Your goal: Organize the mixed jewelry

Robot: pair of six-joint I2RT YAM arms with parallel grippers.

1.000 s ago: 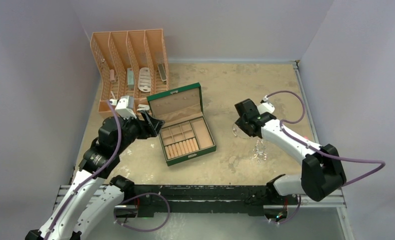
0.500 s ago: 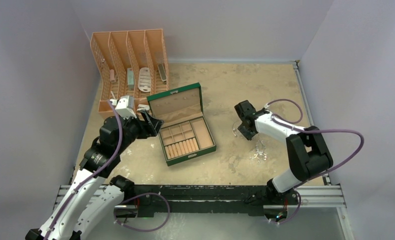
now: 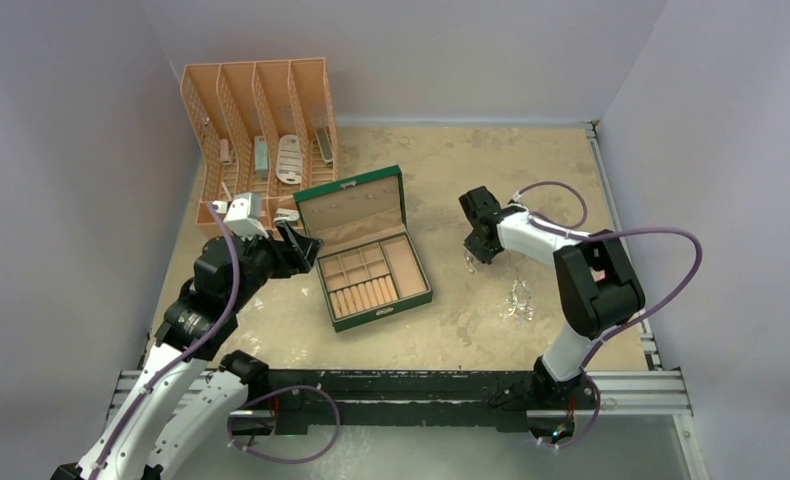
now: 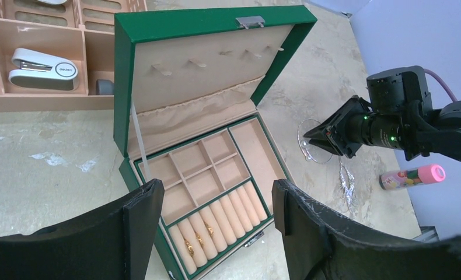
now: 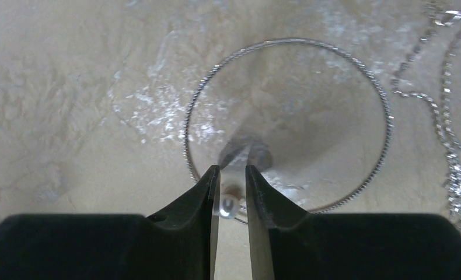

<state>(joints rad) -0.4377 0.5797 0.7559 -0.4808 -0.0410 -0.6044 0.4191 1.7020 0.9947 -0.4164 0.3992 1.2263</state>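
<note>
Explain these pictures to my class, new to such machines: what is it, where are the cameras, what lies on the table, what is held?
Two robot arms, left and right, are bolted to the near edge of a table; each ends in a two-finger gripper. One picture looks down from above; two come from wrist cameras. On the table stand an open green jewelry box holding small gold rings, and an orange organizer. A silvery chain and a thin hoop lie loose. The left gripper hovers open, empty. The right gripper has fingers flanking the hoop's bead; whether it grips is unclear.
</note>
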